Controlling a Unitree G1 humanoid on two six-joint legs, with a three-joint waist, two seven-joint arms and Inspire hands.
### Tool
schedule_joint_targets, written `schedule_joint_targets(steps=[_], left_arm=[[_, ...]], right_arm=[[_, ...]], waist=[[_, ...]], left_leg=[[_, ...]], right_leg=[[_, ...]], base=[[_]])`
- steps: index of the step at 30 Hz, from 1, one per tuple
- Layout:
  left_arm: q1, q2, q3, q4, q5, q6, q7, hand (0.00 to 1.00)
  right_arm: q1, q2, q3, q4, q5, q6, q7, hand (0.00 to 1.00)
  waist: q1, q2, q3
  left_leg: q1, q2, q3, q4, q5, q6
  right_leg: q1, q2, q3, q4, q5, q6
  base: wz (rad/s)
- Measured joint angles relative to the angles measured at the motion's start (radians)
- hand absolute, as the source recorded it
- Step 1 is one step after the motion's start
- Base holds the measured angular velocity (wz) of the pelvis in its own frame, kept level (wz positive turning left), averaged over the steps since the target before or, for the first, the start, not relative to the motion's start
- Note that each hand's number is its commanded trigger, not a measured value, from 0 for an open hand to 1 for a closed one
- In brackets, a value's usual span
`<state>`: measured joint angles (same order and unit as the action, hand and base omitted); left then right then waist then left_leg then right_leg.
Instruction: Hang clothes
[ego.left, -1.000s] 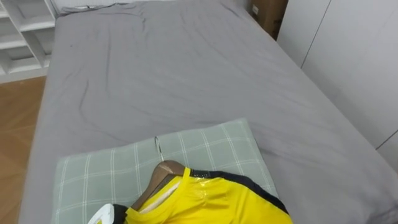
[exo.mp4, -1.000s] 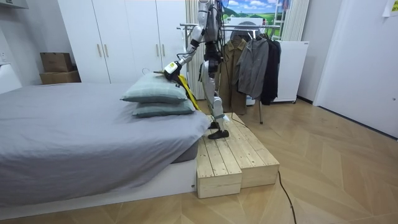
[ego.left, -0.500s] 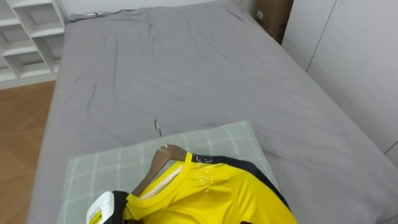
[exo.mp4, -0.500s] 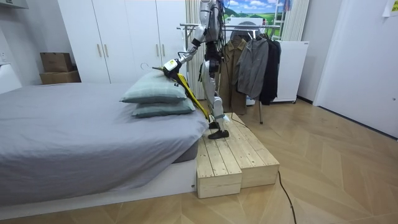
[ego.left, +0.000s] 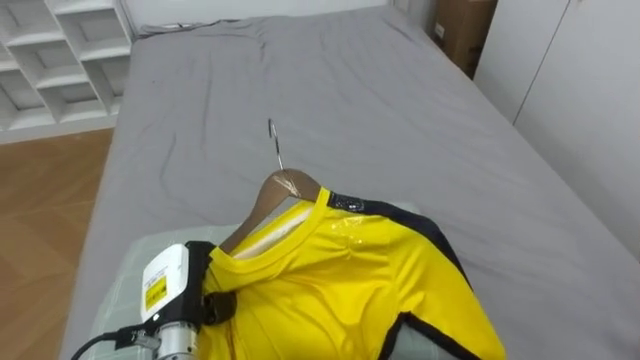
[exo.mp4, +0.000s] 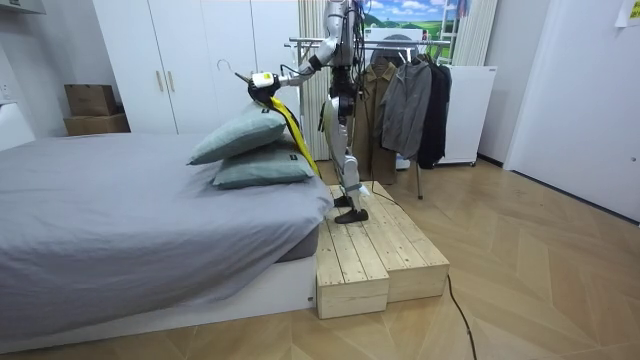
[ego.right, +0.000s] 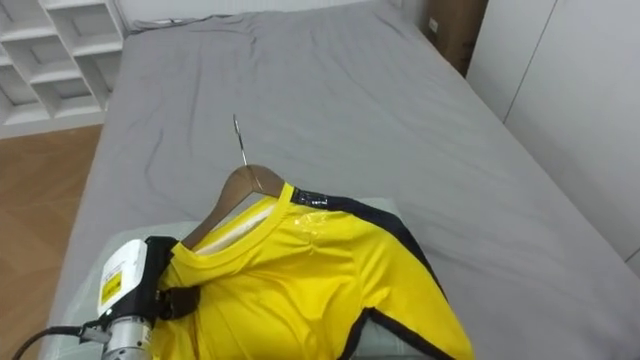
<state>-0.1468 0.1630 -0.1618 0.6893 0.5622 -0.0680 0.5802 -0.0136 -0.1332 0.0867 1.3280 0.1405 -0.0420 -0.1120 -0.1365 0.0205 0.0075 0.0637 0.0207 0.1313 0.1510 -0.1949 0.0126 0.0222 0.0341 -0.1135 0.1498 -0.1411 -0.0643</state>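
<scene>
A yellow shirt (ego.left: 340, 290) with dark trim hangs on a wooden hanger (ego.left: 285, 190) whose metal hook (ego.left: 274, 140) points up and away from me. My left hand (ego.left: 215, 302) grips the hanger's left shoulder through the cloth, at the lower left. In the room view I stand on a wooden platform (exo.mp4: 375, 245) at the bed's foot end. There my left hand (exo.mp4: 262, 80) holds the shirt (exo.mp4: 288, 122) out in the air above the pillows (exo.mp4: 240, 135). The upper pillow tilts up at its near end.
The grey bed (ego.left: 350, 90) stretches ahead, with a checked pillow (ego.right: 90, 270) under my left arm. White shelves (ego.left: 60, 50) stand at the far left, and a cardboard box (ego.left: 465, 30) and white wardrobe doors (ego.left: 580, 110) at the right. A clothes rack (exo.mp4: 400, 45) with coats stands behind me.
My left hand has lifted the hanger and shirt off the pillow, higher and further over the bed. The upper pillow has tipped up. The eye view has shifted.
</scene>
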Motion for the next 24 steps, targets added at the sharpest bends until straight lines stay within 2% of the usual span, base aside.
schedule_joint_targets(steps=[3,7,10,12,14,17,18,23,24], left_arm=[[0.012,0.007,0.001,-0.034,0.039,0.003,0.000,1.00],[0.063,0.016,0.002,-0.165,0.081,0.003,-0.001,1.00],[0.063,0.018,0.003,-0.220,0.103,0.001,0.000,1.00],[0.063,0.029,0.003,-0.274,0.107,-0.010,0.003,1.00],[0.063,0.055,0.010,-0.342,0.106,-0.047,0.047,1.00],[0.060,0.055,0.051,-0.366,0.106,-0.085,0.103,1.00],[0.058,0.055,0.054,-0.366,0.106,-0.086,0.112,1.00],[0.058,0.055,0.064,-0.352,0.108,-0.083,0.144,1.00],[0.060,0.055,0.064,-0.352,0.110,-0.083,0.150,1.00]], right_arm=[[0.002,-0.004,-0.001,-0.001,0.007,0.000,0.001,0.00],[0.005,-0.012,-0.013,0.000,0.004,-0.001,0.003,0.00],[0.006,-0.014,-0.034,0.001,-0.007,-0.002,0.002,0.00],[0.013,-0.014,-0.043,0.001,-0.001,-0.003,0.002,0.00],[0.023,-0.015,-0.044,0.001,0.003,-0.003,0.002,0.00],[0.034,-0.015,-0.065,-0.001,-0.035,-0.002,0.001,0.00],[0.035,-0.015,-0.066,-0.001,-0.038,-0.002,0.001,0.00],[0.032,-0.019,-0.072,0.000,-0.106,-0.001,-0.046,0.00],[0.034,-0.020,-0.072,0.000,-0.113,0.000,-0.058,0.00]], waist=[[0.004,0.001,-0.0005],[0.003,0.002,-0.0013],[0.003,0.005,-0.0022],[0.004,0.008,-0.0042],[0.003,0.015,-0.0069],[0.001,0.022,-0.0102],[0.000,0.023,-0.0102],[0.002,0.014,0.0008],[0.002,0.015,0.0008]], left_leg=[[-0.001,0.001,-0.002,0.001,0.000,0.000],[-0.001,0.001,-0.004,0.001,0.000,0.000],[-0.001,0.001,-0.006,0.001,0.000,0.000],[0.002,0.001,-0.006,0.001,0.000,0.000],[0.015,0.001,-0.006,0.001,0.000,0.000],[0.038,0.001,-0.005,0.000,0.000,0.000],[0.040,0.001,-0.005,0.000,0.000,0.000],[0.032,-0.007,-0.001,0.004,0.000,0.000],[0.032,-0.007,-0.002,0.004,0.000,0.000]], right_leg=[[0.001,0.001,-0.004,0.000,0.000,0.000],[0.002,0.000,-0.008,0.000,0.000,0.000],[0.002,0.000,-0.008,0.000,0.000,0.000],[0.005,0.000,-0.007,0.000,0.000,0.000],[0.019,0.000,-0.004,0.000,0.000,0.000],[0.040,0.000,-0.002,-0.001,0.000,0.000],[0.041,0.000,-0.002,-0.001,0.000,0.000],[0.043,-0.006,-0.004,-0.013,-0.007,0.001],[0.043,-0.006,-0.005,-0.012,-0.007,0.001]], base=[[0.02],[0.02],[0.01],[0.00],[0.00],[-0.03],[0.00],[0.02],[0.04]])
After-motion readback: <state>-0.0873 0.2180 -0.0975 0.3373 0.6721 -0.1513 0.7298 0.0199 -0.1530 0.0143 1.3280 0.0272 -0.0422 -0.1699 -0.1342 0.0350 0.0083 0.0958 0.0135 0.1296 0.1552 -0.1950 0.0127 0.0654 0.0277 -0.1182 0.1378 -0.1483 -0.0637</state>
